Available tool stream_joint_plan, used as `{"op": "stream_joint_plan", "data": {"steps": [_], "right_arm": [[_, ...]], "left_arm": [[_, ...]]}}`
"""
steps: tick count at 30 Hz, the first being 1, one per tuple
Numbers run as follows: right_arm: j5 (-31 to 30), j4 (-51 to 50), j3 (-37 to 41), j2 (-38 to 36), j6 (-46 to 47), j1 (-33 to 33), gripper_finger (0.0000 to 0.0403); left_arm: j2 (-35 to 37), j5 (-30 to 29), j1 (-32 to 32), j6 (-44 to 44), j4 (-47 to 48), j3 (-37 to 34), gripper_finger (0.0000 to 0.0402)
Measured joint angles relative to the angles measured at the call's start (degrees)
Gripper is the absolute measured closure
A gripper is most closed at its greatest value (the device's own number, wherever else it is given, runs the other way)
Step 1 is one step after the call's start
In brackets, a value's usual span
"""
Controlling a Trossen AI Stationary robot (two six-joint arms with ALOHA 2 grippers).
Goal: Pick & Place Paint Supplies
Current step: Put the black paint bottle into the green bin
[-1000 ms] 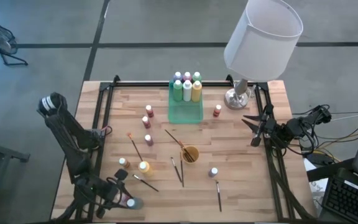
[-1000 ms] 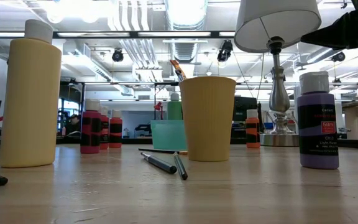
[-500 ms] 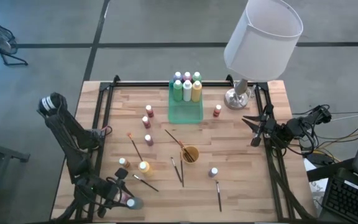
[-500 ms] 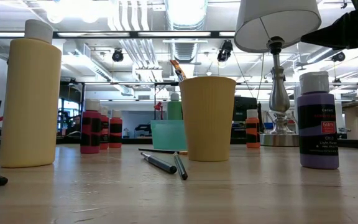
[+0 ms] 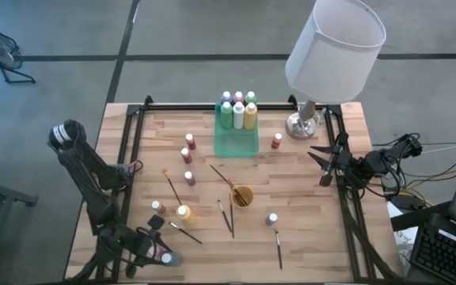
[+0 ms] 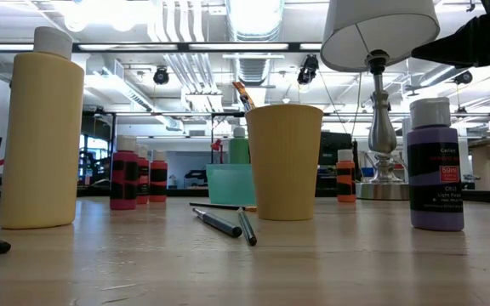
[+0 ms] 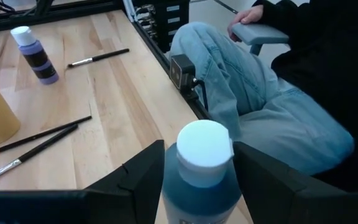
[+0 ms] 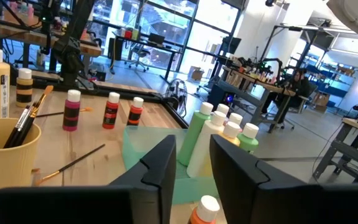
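While the left gripper point(image 7: 194, 180) sits open around a blue paint bottle point(image 7: 199, 177) at the table's near left corner, the step in hand looks like grasping it for the green tray point(image 5: 237, 141), where six bottles already stand. Next it must lift clear, pass over the yellow bottle point(image 5: 183, 212) and loose brushes, and find a free slot. At the right edge the right gripper point(image 8: 188, 165) hangs with its fingers slightly parted, apparently around nothing, though its tips are poorly seen.
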State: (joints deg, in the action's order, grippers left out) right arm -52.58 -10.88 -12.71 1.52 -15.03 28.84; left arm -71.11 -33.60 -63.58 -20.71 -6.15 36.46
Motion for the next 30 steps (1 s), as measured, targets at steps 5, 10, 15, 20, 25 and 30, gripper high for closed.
{"op": "stream_joint_plan", "data": {"steps": [5, 10, 15, 20, 25, 30], "right_arm": [[0.0, 0.01, -0.01, 0.0, 0.0, 0.0, 0.0291], [-0.01, 0.01, 0.0, 0.0, 0.0, 0.0, 0.0278], [0.0, 0.01, -0.02, 0.0, 0.0, 0.0, 0.0265], [-0.02, 0.01, 0.0, 0.0, -0.02, 0.0, 0.0253], [-0.01, 0.01, 0.0, 0.0, 0.0, -0.01, 0.0241], [0.0, -0.01, 0.0, 0.0, 0.0, 0.0, 0.023]], "left_arm": [[-0.38, -0.01, 0.11, 1.77, -0.41, 0.3, 0.0207], [-0.22, 0.02, 0.14, 2.5, -0.87, 0.3, 0.0207], [-0.22, 0.02, 0.14, 2.41, -0.95, 0.3, 0.0207], [-0.22, 0.02, 0.3, 2.34, -1.25, 0.3, 0.0211], [-0.22, 0.07, 0.6, 2.14, -1.25, 0.28, 0.0246], [-0.2, 0.52, 0.64, 2.12, -1.25, 0.28, 0.0281]]}}
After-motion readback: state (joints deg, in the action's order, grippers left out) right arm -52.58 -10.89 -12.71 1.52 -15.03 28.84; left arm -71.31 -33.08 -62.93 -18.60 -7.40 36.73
